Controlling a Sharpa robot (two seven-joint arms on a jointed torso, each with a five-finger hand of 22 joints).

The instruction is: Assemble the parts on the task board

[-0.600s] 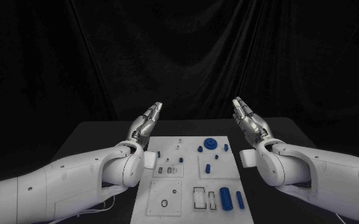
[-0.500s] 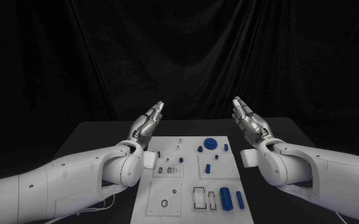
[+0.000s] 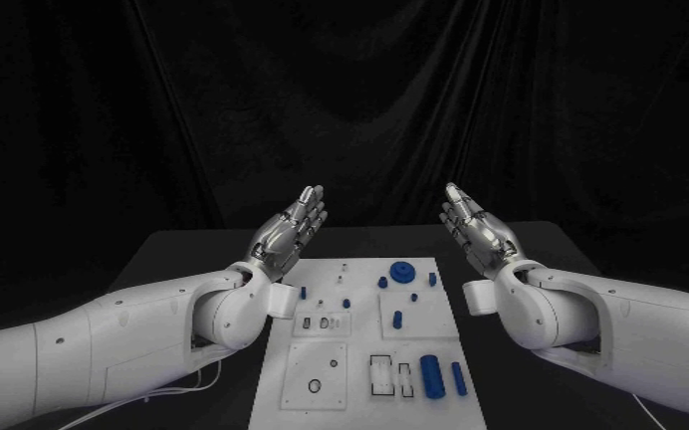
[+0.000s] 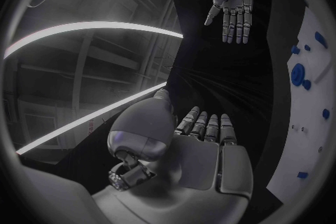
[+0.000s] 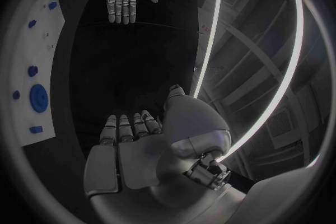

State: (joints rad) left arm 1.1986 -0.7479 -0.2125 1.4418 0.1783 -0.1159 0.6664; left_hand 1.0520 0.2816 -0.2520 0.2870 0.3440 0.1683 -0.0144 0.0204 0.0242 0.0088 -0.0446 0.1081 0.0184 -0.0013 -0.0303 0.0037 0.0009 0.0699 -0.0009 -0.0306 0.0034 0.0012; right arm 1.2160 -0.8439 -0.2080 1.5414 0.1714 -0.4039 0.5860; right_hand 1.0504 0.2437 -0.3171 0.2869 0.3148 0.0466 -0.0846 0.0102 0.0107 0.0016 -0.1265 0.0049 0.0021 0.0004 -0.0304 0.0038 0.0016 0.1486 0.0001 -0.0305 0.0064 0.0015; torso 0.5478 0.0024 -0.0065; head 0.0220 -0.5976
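white task board [image 3: 359,335] lengthwise away from robot; left hand [image 3: 292,226], right hand [image 3: 474,223] empty, fingers extended.

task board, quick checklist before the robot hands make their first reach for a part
1. Left robot hand holds nothing, fingers straight: ok.
2. Right robot hand holds nothing: ok.
3. Both hands raised above the task board, touching nothing: ok.
4. Long blue parts lie loose at the board's near right, free to pick: ok.
5. Round blue part at the far end seated or loose: cannot tell.
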